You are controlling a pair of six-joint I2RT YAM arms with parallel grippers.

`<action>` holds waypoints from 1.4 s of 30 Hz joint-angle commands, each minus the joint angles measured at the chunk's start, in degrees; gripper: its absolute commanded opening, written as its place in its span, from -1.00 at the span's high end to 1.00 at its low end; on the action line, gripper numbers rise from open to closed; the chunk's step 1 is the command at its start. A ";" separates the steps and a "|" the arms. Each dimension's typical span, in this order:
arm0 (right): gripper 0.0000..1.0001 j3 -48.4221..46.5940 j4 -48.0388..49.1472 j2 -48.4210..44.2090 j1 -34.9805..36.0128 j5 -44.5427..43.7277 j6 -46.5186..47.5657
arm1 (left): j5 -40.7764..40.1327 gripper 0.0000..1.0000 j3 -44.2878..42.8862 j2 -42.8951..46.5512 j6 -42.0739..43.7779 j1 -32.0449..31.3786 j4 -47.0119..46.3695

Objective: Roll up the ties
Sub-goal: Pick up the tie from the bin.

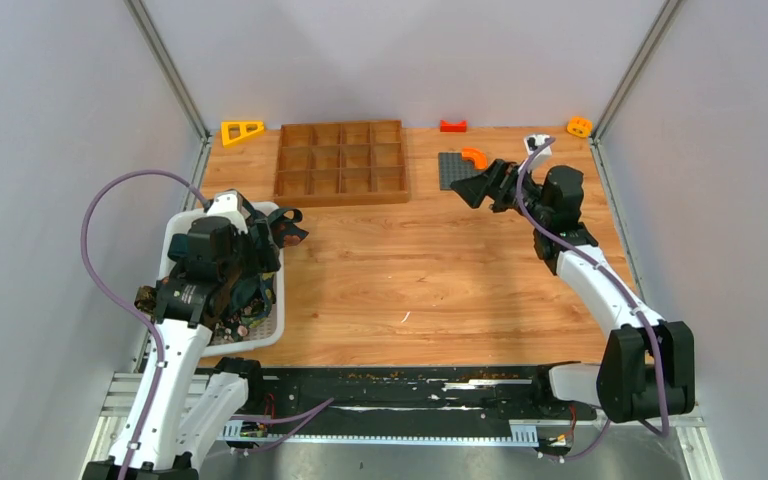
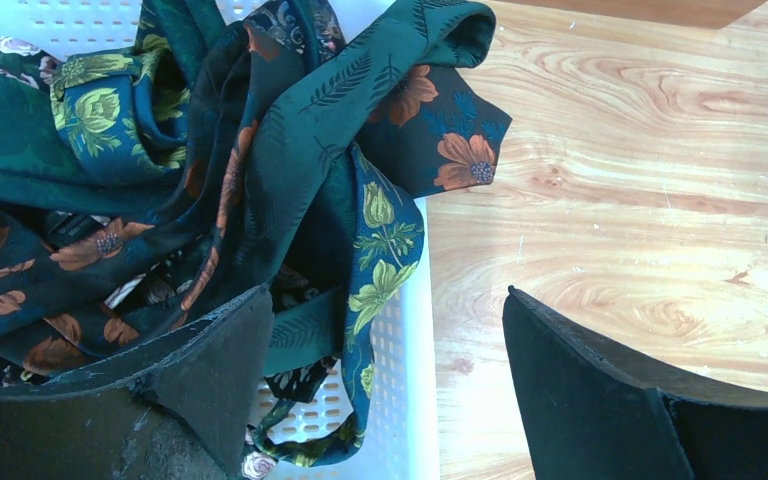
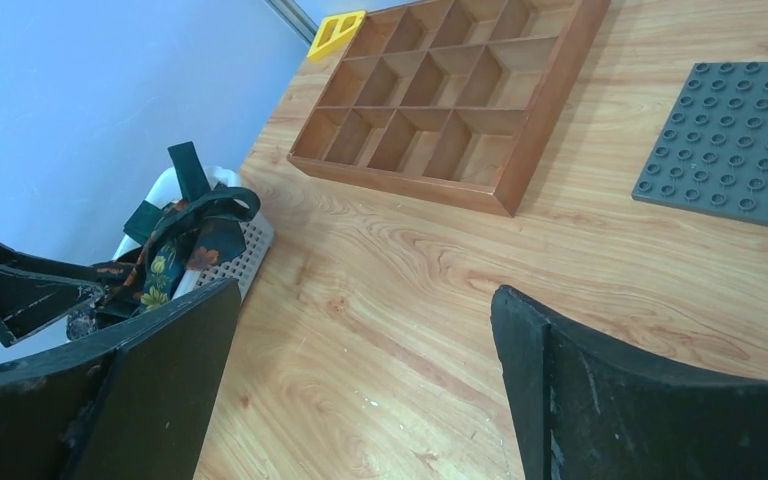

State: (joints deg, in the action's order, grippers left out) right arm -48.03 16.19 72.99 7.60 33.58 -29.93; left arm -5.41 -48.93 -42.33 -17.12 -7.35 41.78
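Currently the ties (image 2: 260,170) are lying in a tangled heap inside a white perforated basket (image 2: 415,390), dark green, teal and brown floral bands crossing over one another. One pointed end with brown flowers is hanging over the basket's rim onto the bench (image 1: 410,270). None of them is rolled.

The left tool (image 2: 385,300) is hovering over that rim with its jaws spread wide and nothing between them; one finger is sitting above the heap and the other above bare wood.

The basket is sitting at the left edge of the bench, near the left arm's base. Farther back, a wooden tray (image 1: 341,197) with small square compartments is resting near the rear wall, with a yellow triangle (image 1: 241,131) just left of it and a red block (image 1: 453,126) to its right.

The right tool (image 3: 365,290) is hanging over the far right part of the bench, jaws likewise wide apart and empty, close to a grey studded plate (image 3: 730,150) that is carrying an orange piece (image 1: 474,156).
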 commanded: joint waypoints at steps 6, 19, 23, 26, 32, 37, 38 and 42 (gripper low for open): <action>-0.99 -5.40 -6.04 -1.44 2.12 -2.63 0.95 | -0.18 -0.83 0.56 2.82 0.87 0.32 -2.08; -0.98 -6.29 -12.57 -5.16 6.62 -12.59 5.89 | -2.08 -1.00 -1.56 3.34 1.67 0.32 -0.81; -0.98 -6.88 -14.14 -5.18 7.33 -12.79 6.77 | -2.38 -1.00 -4.93 0.98 2.69 0.31 2.12; -0.98 -6.88 -14.21 -5.81 8.20 -12.53 7.94 | -2.99 -1.00 -7.40 -2.50 3.70 0.28 4.58; -0.98 -7.01 -14.74 -5.86 10.42 -11.79 9.88 | -5.26 -0.94 -10.92 -9.13 5.54 0.32 7.76; -0.98 -7.28 -15.19 -5.18 11.21 -11.27 10.00 | -4.67 -0.76 -12.44 -13.77 5.96 0.32 6.42; -0.98 -7.44 -15.52 -5.04 11.41 -11.17 10.11 | -4.00 -0.74 -12.94 -15.01 5.90 0.32 6.08; -0.98 -8.10 -15.94 -4.30 11.73 -10.83 10.36 | -1.32 -0.73 -15.45 -20.59 6.26 0.32 4.33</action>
State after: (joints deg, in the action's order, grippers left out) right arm -53.01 -0.45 68.42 18.85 22.09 -20.84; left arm -9.10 -60.12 -59.09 -12.58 -7.35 48.71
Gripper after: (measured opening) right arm 0.993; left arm 0.868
